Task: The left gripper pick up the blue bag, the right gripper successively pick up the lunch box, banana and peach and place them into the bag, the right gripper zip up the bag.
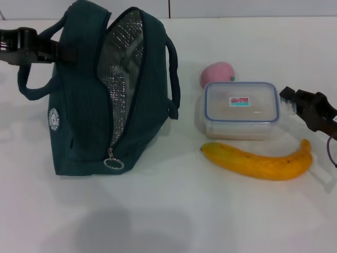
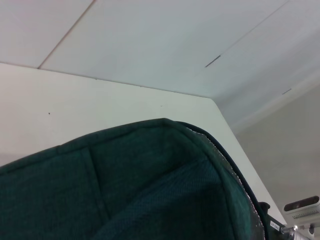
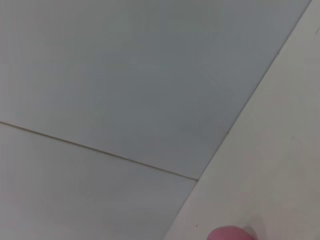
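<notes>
The left gripper (image 1: 50, 50) is clamped on the left side wall of the blue bag (image 1: 79, 121), which stands unzipped at the left. The right gripper (image 1: 295, 103), fingers apart, sits just right of the lunch box (image 1: 241, 108); the banana (image 1: 258, 159) lies nearer, the peach (image 1: 217, 74) farther. A skewed grasp could shove the box into either fruit.

On my white table (image 1: 174, 211) stands the blue bag (image 1: 79, 121), upright, at my left. To my right lie the peach (image 1: 216, 74), the lunch box (image 1: 241, 109) just before it, and the banana (image 1: 258, 160) nearest me.
</notes>
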You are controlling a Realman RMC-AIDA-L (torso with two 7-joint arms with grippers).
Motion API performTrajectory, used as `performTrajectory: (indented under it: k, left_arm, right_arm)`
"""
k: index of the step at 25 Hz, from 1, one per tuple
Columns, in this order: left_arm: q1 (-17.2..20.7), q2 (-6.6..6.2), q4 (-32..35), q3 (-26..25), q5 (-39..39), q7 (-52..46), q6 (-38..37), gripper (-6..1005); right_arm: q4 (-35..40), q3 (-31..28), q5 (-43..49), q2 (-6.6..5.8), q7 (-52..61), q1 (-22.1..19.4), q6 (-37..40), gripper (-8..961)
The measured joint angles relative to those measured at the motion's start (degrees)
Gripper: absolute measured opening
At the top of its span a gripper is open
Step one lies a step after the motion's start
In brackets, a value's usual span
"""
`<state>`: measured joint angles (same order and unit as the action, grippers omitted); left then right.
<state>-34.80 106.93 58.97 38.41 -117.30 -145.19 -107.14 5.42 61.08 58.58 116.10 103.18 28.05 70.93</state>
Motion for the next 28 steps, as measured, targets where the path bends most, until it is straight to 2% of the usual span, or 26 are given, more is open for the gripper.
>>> performTrajectory:
  k: [5,15,28]
  left_arm:
    - [0.0,0.03,0.0,0.0,0.02,0.0,-0.07,34]
    - [0.09,0.12,0.0,0.0,0.06,0.38,-0.68,34]
    - [-0.18,0.36,0.0,-0.14,0.06,0.53,-0.71,33]
  right_arm:
    - [-0.02,-0.03,0.01,0.0,-0.93,-0.13,0.53,96]
    - [-0.06,-0.88,-0.88,-0.06,-1.7,-0.78,4.96,95]
    - [-0.19,-0.88,-7.09,-0.23,-4.43,-2.77,12.17,95]
